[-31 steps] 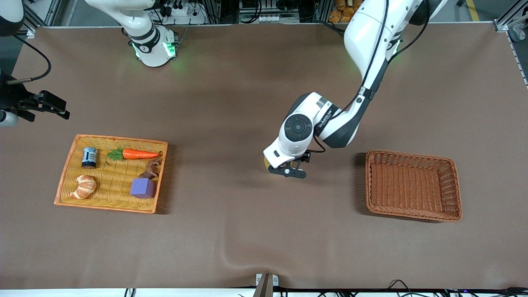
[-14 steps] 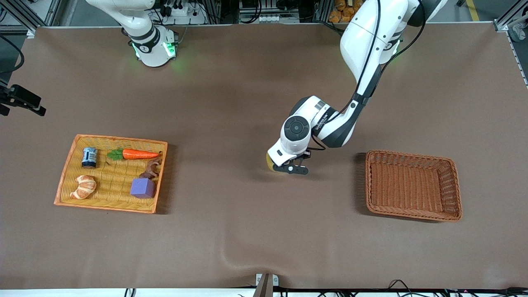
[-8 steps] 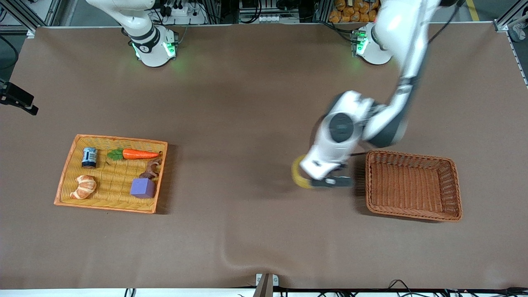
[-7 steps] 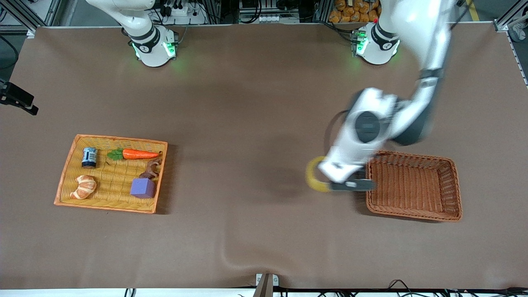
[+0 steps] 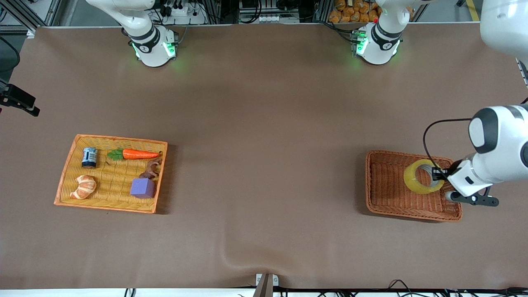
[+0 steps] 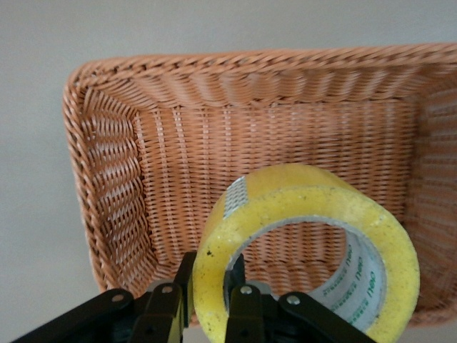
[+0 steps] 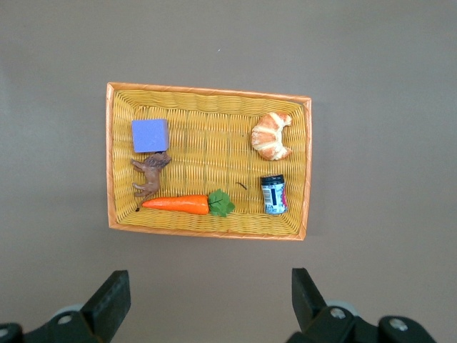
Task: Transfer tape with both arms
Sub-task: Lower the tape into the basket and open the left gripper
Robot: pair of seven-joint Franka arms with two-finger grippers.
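Observation:
The tape (image 5: pixel 410 178), a yellowish ring with a greyish core, is over the brown wicker basket (image 5: pixel 387 196) at the left arm's end of the table. My left gripper (image 5: pixel 438 174) is shut on the ring's wall, one finger inside the core and one outside. In the left wrist view the tape (image 6: pixel 314 204) hangs roughly flat from the fingers (image 6: pixel 171 304), with the basket (image 6: pixel 114 179) below. My right gripper (image 7: pixel 207 300) is open and empty, high over the yellow tray (image 7: pixel 114 164). In the front view it (image 5: pixel 24 105) shows at the picture's edge.
The yellow tray (image 5: pixel 66 165) at the right arm's end holds a can (image 5: pixel 89 157), a carrot (image 5: pixel 138 154), a croissant (image 5: pixel 83 186), a purple cube (image 5: pixel 142 188) and a brown toy figure (image 5: pixel 152 168). Bare brown table lies between tray and basket.
My left arm lifted the tape from the middle of the table and swung it to over the brown basket. My right gripper drew back toward its end of the table.

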